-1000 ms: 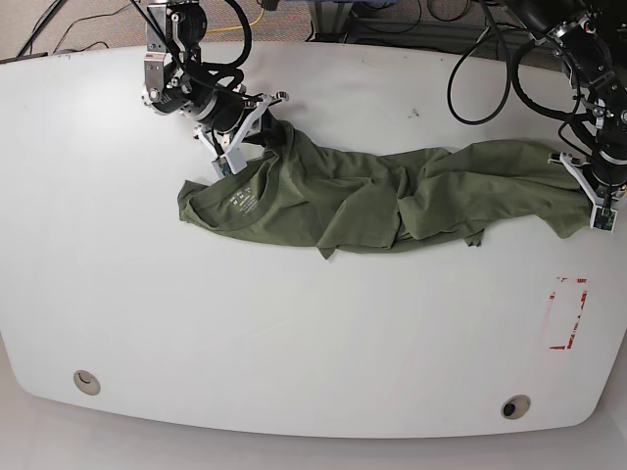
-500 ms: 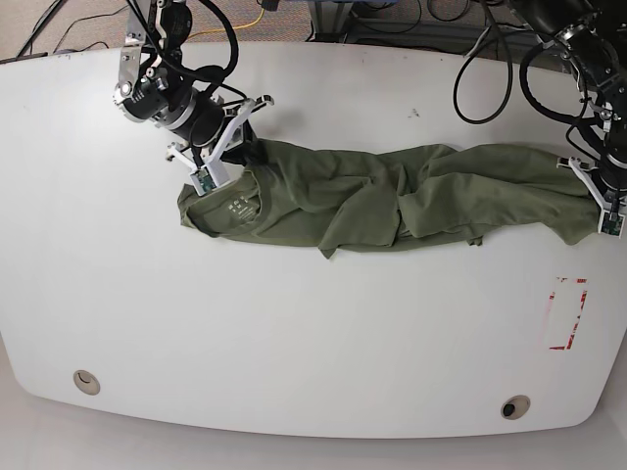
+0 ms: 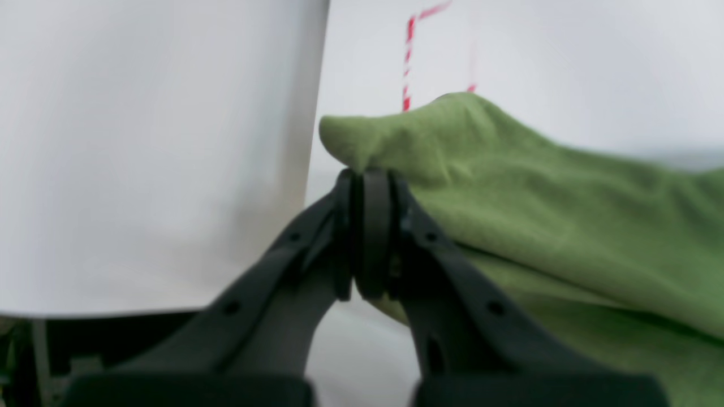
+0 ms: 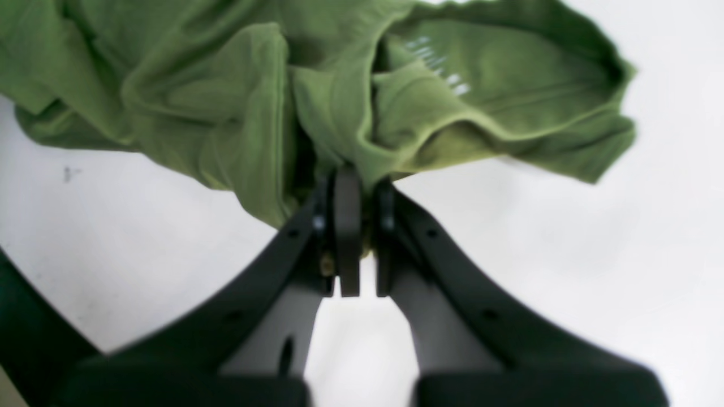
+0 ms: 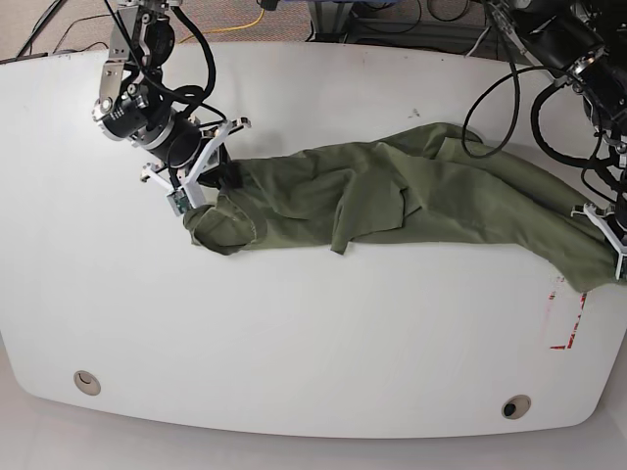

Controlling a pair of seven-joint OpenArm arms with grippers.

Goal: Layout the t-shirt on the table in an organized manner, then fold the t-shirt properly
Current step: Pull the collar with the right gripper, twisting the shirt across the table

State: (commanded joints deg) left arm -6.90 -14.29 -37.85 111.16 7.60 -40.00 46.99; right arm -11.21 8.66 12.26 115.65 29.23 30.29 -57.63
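Base view shows the t-shirt (image 5: 411,191) stretched but rumpled across the table (image 5: 313,343), the right gripper (image 5: 201,176) clamped near its collar and the left gripper (image 5: 609,245) pinching a hem corner, so flattening and all folds remain.

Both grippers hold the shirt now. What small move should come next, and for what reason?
Probably draw the two arms a little further apart. The right gripper is shut on the t-shirt near its collar, and the left gripper is shut on the opposite edge by the red tape outline. The middle is bunched and creased on the table.
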